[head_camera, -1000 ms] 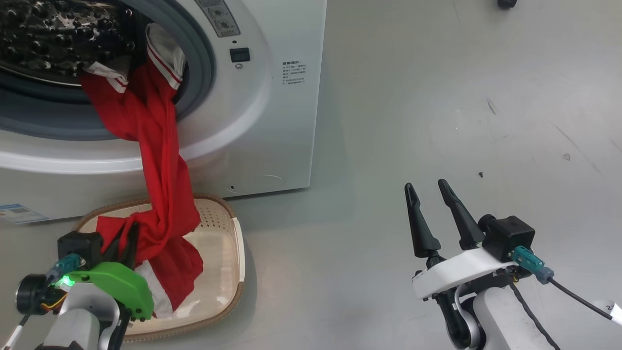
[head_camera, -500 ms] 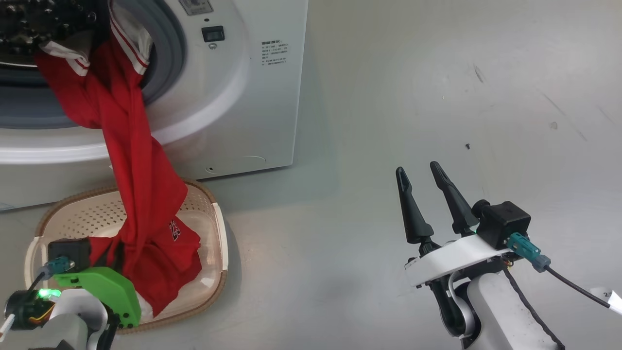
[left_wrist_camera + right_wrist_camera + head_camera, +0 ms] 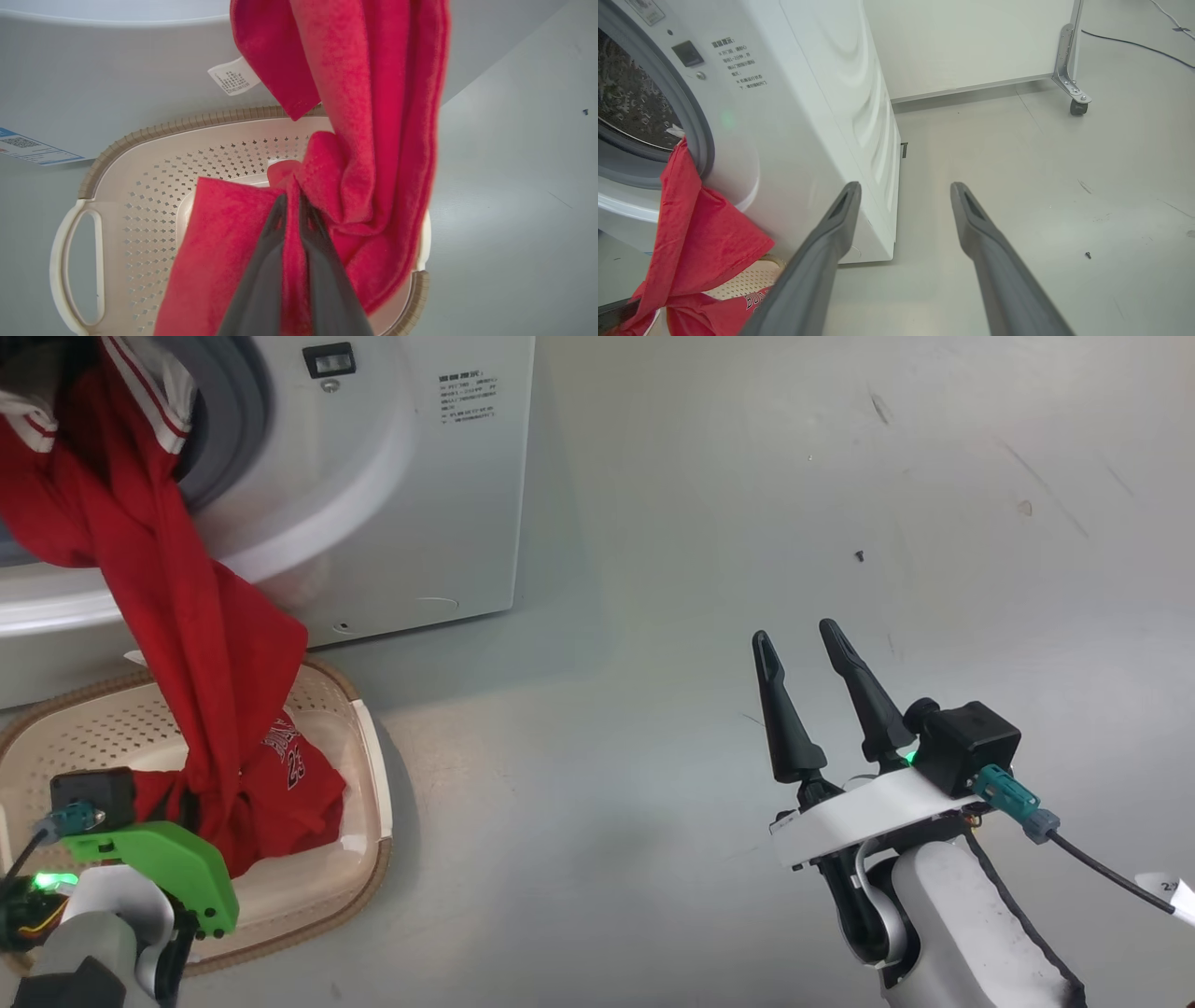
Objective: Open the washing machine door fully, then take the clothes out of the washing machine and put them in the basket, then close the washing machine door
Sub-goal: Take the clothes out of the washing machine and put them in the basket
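One long red piece of the clothes [image 3: 187, 644], white-striped at the trim, is draped from the washing machine [image 3: 448, 504] mouth down into the basket [image 3: 373, 775] — its lower part is pinched between the closed fingers of the left claw [image 3: 292, 203]. Since a second ago a white "23" has been brought into sight. The right claw [image 3: 794, 631] is held spread wide, empty, above the floor [image 3: 653, 728]. A white care tag [image 3: 233, 76] is seen — unreadable.
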{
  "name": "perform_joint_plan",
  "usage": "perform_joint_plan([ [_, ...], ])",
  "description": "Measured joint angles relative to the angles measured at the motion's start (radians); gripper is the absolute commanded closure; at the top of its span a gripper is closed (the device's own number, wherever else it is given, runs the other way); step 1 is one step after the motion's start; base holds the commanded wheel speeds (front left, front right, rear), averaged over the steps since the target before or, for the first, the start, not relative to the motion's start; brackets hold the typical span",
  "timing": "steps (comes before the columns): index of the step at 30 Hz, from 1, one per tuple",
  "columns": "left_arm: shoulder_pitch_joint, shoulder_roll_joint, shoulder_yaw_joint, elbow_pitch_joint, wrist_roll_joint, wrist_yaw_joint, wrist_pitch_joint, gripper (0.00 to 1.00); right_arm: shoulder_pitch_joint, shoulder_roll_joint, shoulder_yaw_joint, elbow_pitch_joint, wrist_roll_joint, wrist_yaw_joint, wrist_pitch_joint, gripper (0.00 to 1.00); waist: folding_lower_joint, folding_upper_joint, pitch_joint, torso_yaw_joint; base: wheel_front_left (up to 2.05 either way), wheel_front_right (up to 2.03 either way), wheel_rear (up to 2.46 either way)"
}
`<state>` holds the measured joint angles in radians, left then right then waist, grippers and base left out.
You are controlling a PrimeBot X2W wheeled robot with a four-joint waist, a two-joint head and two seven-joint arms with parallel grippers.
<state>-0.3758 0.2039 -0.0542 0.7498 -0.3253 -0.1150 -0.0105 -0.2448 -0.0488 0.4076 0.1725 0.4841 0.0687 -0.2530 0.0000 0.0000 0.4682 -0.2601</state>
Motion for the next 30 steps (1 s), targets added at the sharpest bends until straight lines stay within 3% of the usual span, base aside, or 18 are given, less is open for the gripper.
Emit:
perform_joint_plan([
  [8,-0.026,0.009,-0.003,0.068,0.002,0.004,-0.003,1.0,-0.015,0.0,0.003,-0.003,0.007,-0.002,0.0,0.0,0.0,0.0,0.036,-0.023,0.0,0.0,0.0],
  [9,-0.028,0.01,-0.003,0.076,0.002,0.004,-0.005,0.94,-0.015,0.0,0.002,-0.003,0.007,-0.002,0.0,0.0,0.0,0.0,0.038,-0.024,0.0,0.0,0.0],
  [10,-0.029,0.011,-0.004,0.082,0.002,0.004,-0.007,0.73,-0.015,0.0,0.002,-0.003,0.007,-0.003,0.0,0.0,0.0,0.0,0.039,-0.025,0.0,0.0,0.0],
  [12,-0.035,0.012,-0.005,0.091,0.002,0.004,-0.015,0.18,-0.016,0.0,0.001,-0.003,0.008,-0.01,0.0,0.0,0.0,0.0,0.039,-0.025,0.0,0.0,0.0],
  [14,-0.043,0.013,-0.005,0.102,0.002,0.004,-0.022,0.0,-0.019,0.0,0.001,-0.003,0.008,-0.01,0.0,0.0,0.0,0.0,0.039,-0.024,0.0,0.0,0.0],
  [30,-0.076,-0.025,-0.014,0.179,-0.005,0.003,-0.088,0.0,-0.022,0.0,-0.016,0.017,0.007,-0.011,0.0,0.0,0.0,0.0,-0.009,0.008,0.0,0.0,0.0],
])
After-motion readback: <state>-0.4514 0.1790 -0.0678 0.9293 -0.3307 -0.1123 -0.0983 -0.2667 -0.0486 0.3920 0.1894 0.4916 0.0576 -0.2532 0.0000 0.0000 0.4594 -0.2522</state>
